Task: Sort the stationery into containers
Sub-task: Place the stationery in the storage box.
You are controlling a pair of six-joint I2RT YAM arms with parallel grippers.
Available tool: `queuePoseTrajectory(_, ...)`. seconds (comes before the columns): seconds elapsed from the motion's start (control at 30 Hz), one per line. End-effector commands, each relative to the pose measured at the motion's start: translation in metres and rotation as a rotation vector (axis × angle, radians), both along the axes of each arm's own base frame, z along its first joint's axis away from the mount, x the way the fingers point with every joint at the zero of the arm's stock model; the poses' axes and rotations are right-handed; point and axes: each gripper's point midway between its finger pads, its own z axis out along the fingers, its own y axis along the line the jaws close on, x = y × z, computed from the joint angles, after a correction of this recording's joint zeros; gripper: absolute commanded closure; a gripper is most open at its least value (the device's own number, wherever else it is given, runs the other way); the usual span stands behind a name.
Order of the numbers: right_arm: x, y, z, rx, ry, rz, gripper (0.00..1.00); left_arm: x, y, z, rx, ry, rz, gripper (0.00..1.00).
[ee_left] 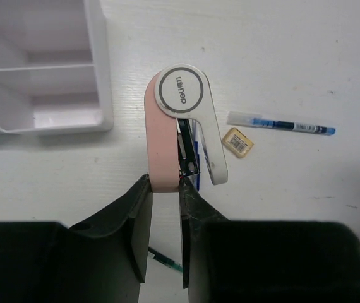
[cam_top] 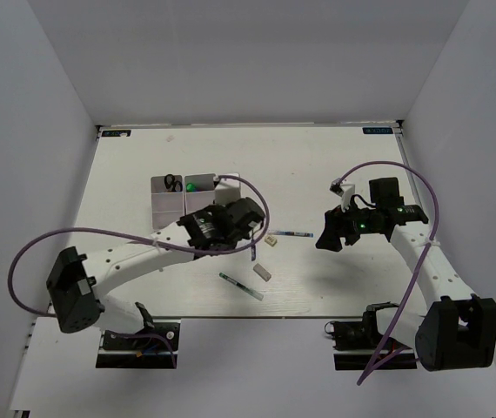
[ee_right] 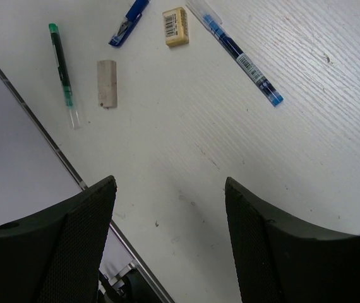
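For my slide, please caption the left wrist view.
Left gripper holds a pink-and-white stapler-like tool; blue pen, beige eraser and divided tray lie nearby.

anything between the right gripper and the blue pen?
Nothing. The right wrist view shows only bare table between the open right gripper and the blue pen. The beige eraser sits beside the pen, off that line.

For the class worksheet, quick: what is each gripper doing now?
Left gripper: closed on the pink-and-white item.
Right gripper: open, holding nothing.
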Motion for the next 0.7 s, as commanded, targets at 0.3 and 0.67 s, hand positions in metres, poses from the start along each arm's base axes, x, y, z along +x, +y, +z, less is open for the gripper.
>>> queuePoseTrajectory(0.3,-0.006,0.004,0.011,0.04,-0.024,0.02,0.28,0.014,0.129,0.033,-0.173,0.173,0.273,1.0)
queuePoseTrajectory(0.67,-0.005,0.004,0.012,0.042,-0.029,0.02,0.28,0.024,0.164,0.025,-0.378,0.432,0.393,1.0)
